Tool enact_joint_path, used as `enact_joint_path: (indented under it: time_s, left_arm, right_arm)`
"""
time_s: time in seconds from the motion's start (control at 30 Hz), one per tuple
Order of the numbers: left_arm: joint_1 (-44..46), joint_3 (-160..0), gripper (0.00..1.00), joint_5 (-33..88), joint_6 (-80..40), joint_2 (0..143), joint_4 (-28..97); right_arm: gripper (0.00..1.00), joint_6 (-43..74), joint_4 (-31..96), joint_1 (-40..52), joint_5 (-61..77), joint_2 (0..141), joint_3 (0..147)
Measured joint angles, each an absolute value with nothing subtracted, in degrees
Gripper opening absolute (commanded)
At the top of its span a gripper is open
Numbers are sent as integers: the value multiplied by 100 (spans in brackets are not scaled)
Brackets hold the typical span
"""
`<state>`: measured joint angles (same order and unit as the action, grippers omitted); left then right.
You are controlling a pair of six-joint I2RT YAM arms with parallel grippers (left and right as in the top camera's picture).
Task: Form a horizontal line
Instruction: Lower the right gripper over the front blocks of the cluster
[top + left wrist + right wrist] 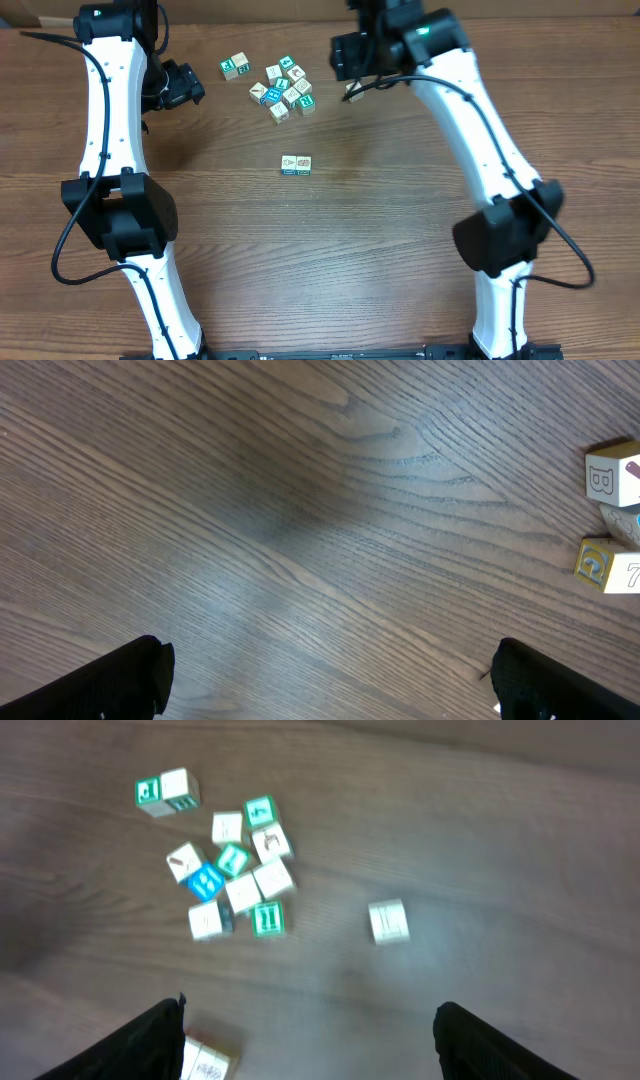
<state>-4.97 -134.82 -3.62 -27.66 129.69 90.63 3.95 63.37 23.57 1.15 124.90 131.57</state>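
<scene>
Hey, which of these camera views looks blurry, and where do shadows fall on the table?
Right wrist view: soft throughout, the bunch of cubes smeared. Left wrist view: crisp wood grain, a dim shadow patch across the table. Overhead view: sharp, evenly lit, shadow beside the left arm.

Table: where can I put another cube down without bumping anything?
Bare wood runs on both sides of the row, out to the left arm and right arm, and across the table below it. It is crowded up at the bunch; a loose cube lies right of it.
</scene>
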Motion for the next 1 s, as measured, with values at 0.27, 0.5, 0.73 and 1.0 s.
enact_joint_path:
  time_s: [0.27,0.5,0.73,1.0]
  left_arm:
    - [-497,-13482,100,-362,-2766,12969,9063]
    - [-497,-13482,100,-362,-2766,12969,9063]
    - [-495,-13482,99,-362,-2766,12969,9063]
    - [-495,-13482,99,-362,-2766,12969,9063]
  right_arm:
    - [74,-45,5743,2838,-276,13445,13157]
    - [65,-150,5435,2930,-303,14188,13157]
    - [61,-152,5218,2947,-283,14575,13157]
    - [52,-152,5011,2967,5,14720,13157]
